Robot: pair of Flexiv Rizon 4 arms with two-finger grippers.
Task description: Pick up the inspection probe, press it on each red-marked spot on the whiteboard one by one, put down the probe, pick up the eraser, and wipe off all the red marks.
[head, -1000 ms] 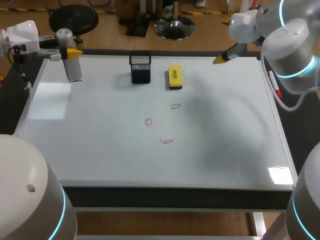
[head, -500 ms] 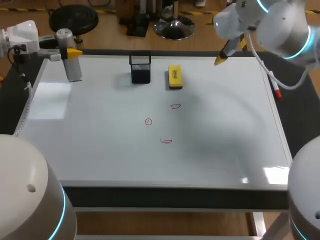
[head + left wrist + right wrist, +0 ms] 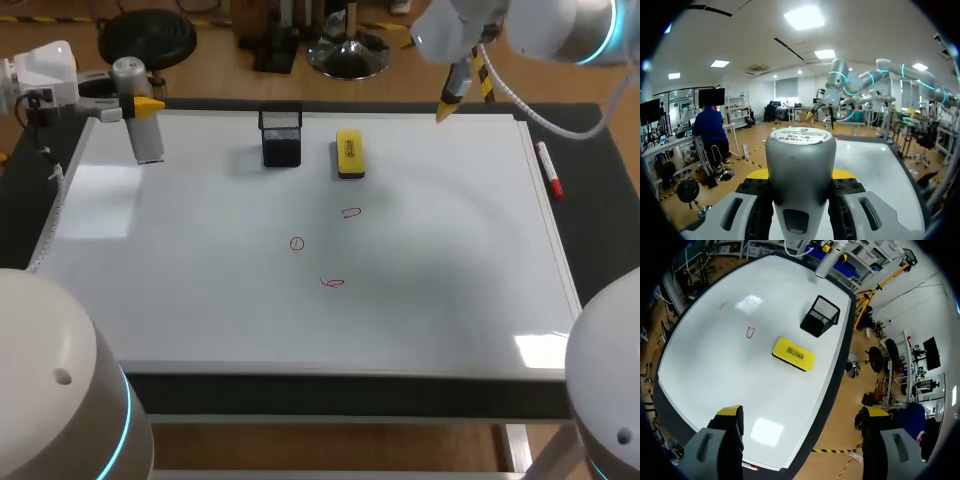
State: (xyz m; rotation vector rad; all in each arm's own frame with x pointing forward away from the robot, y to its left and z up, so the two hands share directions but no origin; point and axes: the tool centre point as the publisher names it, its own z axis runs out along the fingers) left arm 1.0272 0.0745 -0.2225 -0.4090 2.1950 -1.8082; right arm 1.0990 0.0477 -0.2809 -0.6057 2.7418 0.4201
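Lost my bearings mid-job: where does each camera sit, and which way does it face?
Head view: above and behind, looking down on the whiteboard; left pincer and right pincer at the far corners.
Left wrist view: on the left wrist, looking out across the whiteboard; its pincer clamps the inspection probe.
Right wrist view: high over the far edge, looking down on the whiteboard; its fingers spread wide.
Shared: head and right wrist views both show the eraser and mesh holder.

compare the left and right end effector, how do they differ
The left end effector is shut on the grey probe; the right end effector is open and empty. The left sits by the whiteboard's far left corner, the right is over the far edge, nearer the right corner. Both have yellow tips.
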